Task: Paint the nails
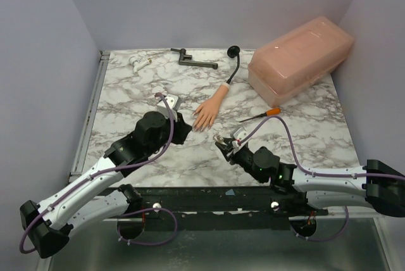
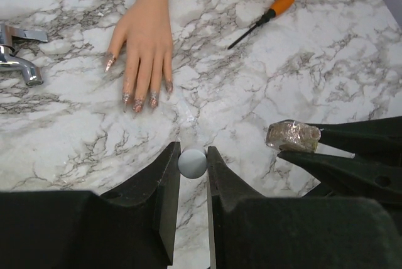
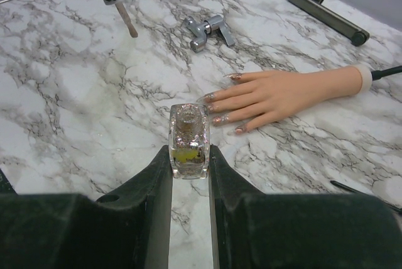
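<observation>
Nails [image 2: 139, 98], pointed and glitter-tinted, tip a peach-coloured plastic mannequin hand [image 1: 207, 111]. It lies palm-down near the middle of the white-and-grey marbled surface [image 1: 126, 90], fingertips toward the arms.

A grey metal rail [image 1: 95, 100] borders the surface's left edge below a pale lilac wall. Bare marble lies between the rail and the left arm. At the back left lie a small white fitting [image 1: 139, 62] and a dark L-shaped metal handle [image 1: 193, 60]. A shiny chrome tap piece [image 3: 206, 30] lies just left of the mannequin hand.

The left arm reaches in from the near-left corner with its elbow bent. The left gripper [image 2: 192, 159] is raised and points at the fingertips, with a short strip of bare marble between. Its jaws are closed on the smooth white round cap of a polish brush [image 3: 125, 21].

A thin black curved stem [image 1: 233, 68] runs from the hand's wrist toward the back wall. The right arm stretches low along the near edge from the right. The right gripper [image 3: 188, 153] is close to the fingers, jaws clamped on a square clear glass polish bottle [image 3: 188, 140], uncapped and holding glittery liquid.

An orange-handled screwdriver [image 1: 262, 114] lies between the hand and a large pinkish translucent box [image 1: 300, 59]. The box sits at an angle in the back-right corner, with open marble in front of it.
</observation>
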{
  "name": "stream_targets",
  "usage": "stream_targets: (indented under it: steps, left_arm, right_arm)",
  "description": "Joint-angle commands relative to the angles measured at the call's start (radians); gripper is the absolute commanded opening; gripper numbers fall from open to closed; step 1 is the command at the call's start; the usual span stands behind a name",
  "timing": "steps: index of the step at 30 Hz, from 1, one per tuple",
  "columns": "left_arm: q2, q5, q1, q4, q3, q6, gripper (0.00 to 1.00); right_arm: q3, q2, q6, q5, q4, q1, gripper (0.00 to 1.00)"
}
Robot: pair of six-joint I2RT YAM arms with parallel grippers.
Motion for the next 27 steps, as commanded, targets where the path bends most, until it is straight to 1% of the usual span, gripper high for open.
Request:
stream_targets:
  steps: [1,3,5,7,9,11,14,17,22,27]
  left_arm:
    - [-0.071,-0.075,0.005,0.026,0.016,-0.068,0.00]
    - [-0.117,0.017,0.007,0.078,-0.027,-0.035,0.00]
    - [-0.154,0.042,0.007,0.139,-0.075,-0.013,0.00]
    - [-0.177,-0.008,0.007,0.166,-0.106,0.000,0.00]
    - [-0.190,-0.079,0.007,0.157,-0.121,0.003,0.00]
    - [-0.186,-0.112,0.009,0.143,-0.126,0.001,0.00]
    - [-0.144,-0.092,0.011,0.143,-0.124,-0.004,0.00]
    - [-0.078,-0.098,0.012,0.160,-0.120,-0.014,0.00]
    - [0.026,-0.082,0.015,0.297,-0.152,-0.006,0.00]
    - [0.118,-0.067,0.026,0.417,-0.167,0.006,0.00]
  right_arm:
    - [-0.004,0.003,0.014,0.045,0.054,-0.004,0.01]
    - [0.000,0.007,0.013,0.045,0.054,-0.004,0.01]
    - [0.002,0.013,0.013,0.044,0.052,-0.003,0.01]
    - [0.002,0.012,0.013,0.047,0.053,-0.004,0.01]
    - [-0.007,0.000,0.013,0.049,0.058,-0.004,0.01]
    - [-0.029,-0.026,0.014,0.063,0.080,-0.004,0.01]
    - [-0.063,-0.071,0.020,0.079,0.111,-0.003,0.01]
    - [-0.073,-0.083,0.022,0.084,0.117,-0.005,0.01]
    - [-0.048,-0.045,0.028,0.108,0.110,-0.003,0.01]
    - [-0.046,-0.032,0.057,0.229,0.133,-0.005,0.01]
